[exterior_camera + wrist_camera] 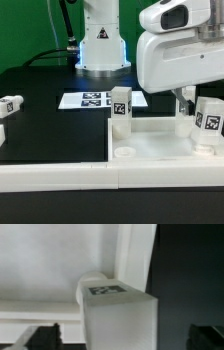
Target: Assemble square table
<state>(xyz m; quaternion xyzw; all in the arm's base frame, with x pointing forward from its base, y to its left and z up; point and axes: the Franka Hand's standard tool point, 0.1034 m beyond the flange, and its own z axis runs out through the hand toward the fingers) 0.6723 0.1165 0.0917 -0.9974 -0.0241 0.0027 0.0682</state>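
The white square table top lies at the front right, and the wrist view shows its flat face and raised rim. One tagged white leg stands upright at its far left corner. A second tagged leg stands at the right side of the top. My gripper hovers right at this leg. In the wrist view the leg sits between my dark fingers, with a gap on each side. My gripper is open.
Two more tagged legs lie on the black table at the exterior view's left. The marker board lies before the robot base. A long white bar-shaped wall runs along the front.
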